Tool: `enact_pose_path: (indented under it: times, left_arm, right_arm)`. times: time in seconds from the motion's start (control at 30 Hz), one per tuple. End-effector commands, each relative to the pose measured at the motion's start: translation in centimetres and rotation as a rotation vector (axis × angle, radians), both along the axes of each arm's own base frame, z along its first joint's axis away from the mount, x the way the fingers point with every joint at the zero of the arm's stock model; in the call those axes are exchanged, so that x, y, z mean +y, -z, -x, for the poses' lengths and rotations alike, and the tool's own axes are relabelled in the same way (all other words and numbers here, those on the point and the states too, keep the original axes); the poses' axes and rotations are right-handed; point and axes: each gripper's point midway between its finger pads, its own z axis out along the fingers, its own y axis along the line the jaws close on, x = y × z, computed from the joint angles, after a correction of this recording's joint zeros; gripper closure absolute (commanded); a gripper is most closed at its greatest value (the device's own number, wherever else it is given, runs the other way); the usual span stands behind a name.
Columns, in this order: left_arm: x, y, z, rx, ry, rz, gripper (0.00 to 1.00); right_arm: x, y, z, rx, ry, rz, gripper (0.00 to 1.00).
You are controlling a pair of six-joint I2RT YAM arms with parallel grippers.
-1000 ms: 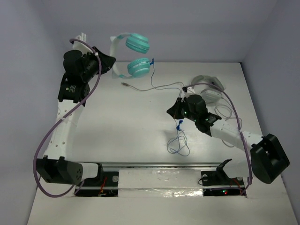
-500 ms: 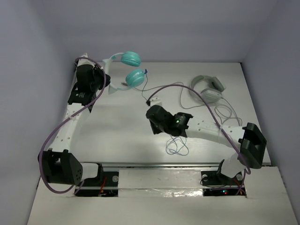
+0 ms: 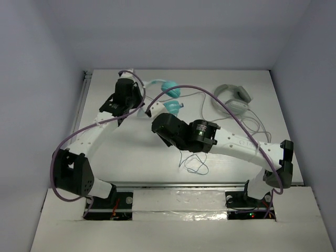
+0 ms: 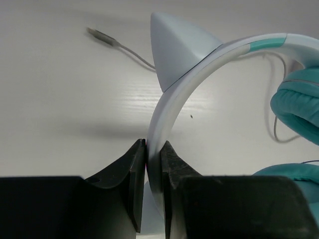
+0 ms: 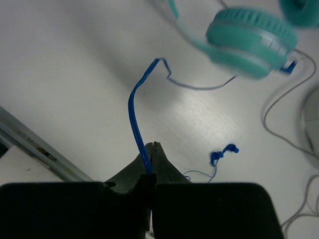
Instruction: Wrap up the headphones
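Two grips: left tool pinches headphones by headband, right tool (nearer) the cable.

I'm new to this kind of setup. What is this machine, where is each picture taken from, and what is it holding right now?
These are two robot arms bolted side by side at the near edge of a white table. The wide picture looks down from above and behind them. The other two pictures come from a small camera on each wrist, looking out past that arm's own fingers.

The left hand is shut on the pale headband of the teal headphones. The right hand is shut on their thin blue cable, which runs off toward a teal ear cup.

A second, white-grey pair of headphones with a grey cable lies on the table toward the far right, with neither hand on it.
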Motion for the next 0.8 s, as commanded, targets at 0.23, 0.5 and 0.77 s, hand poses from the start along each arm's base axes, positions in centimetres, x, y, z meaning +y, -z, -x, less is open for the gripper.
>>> enact_pose_path:
  times: [0.23, 0.5, 0.77]
  left_arm:
    - [-6.4, -1.2, 3.0, -0.033, 0.308, 0.005, 1.00]
    - [-4.9, -1.2, 5.2, -0.027, 0.346, -0.080, 1.00]
    - [-6.2, -2.3, 7.1, -0.040, 0.509, -0.095, 1.00]
  right_arm:
    - [-3.0, -5.6, -3.5, -0.215, 0.046, 0.063, 1.00]
    - [-8.2, -4.2, -6.8, -0.208, 0.206, 0.092, 1.00]
    - [-11.6, -3.8, -9.1, -0.231, 0.324, 0.084, 1.00]
